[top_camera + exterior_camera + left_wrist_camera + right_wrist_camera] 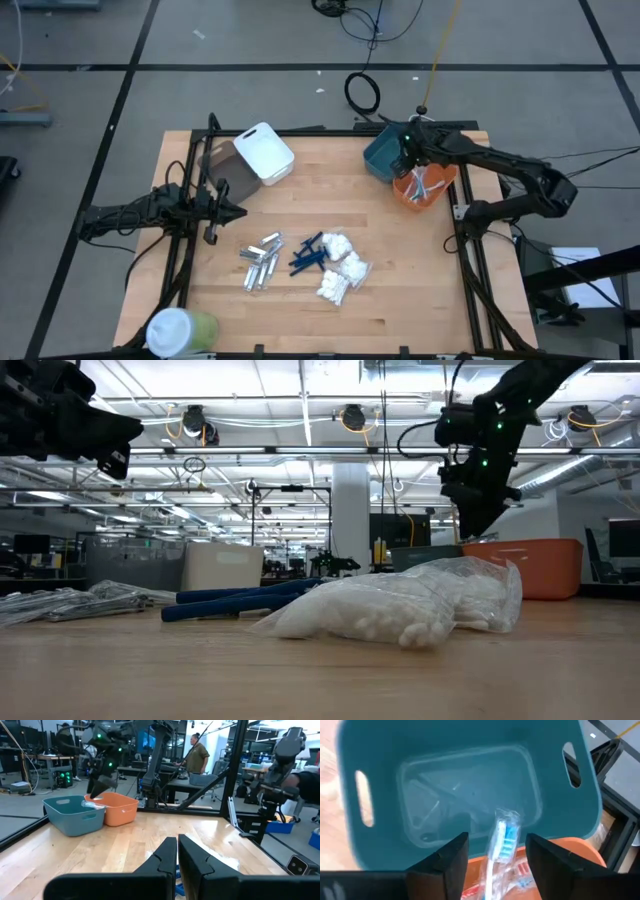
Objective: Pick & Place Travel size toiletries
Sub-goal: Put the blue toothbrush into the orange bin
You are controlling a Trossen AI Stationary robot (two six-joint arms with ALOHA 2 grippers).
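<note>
My right gripper [497, 840] hangs open, tipped downward, over the seam between the teal bin [470, 785] and the orange bin [424, 190] at the table's far right. A clear-wrapped stick with a blue brush head [504, 837] stands between its fingers, with a gap on each side. Its lower end reaches into the orange bin among other wrapped sticks [520, 870]. At mid-table lie silver tubes [260, 262], dark blue sticks [308, 255] and white packets [340, 270]. My left gripper [177, 855] waits shut and level at the table's left side.
A white bin [265, 153] and a dark grey bin [214, 160] stand at the far left. A green cup with a white lid [180, 330] sits at the near left corner. Bare wood lies along the near edge. A person [197, 755] stands in the room beyond.
</note>
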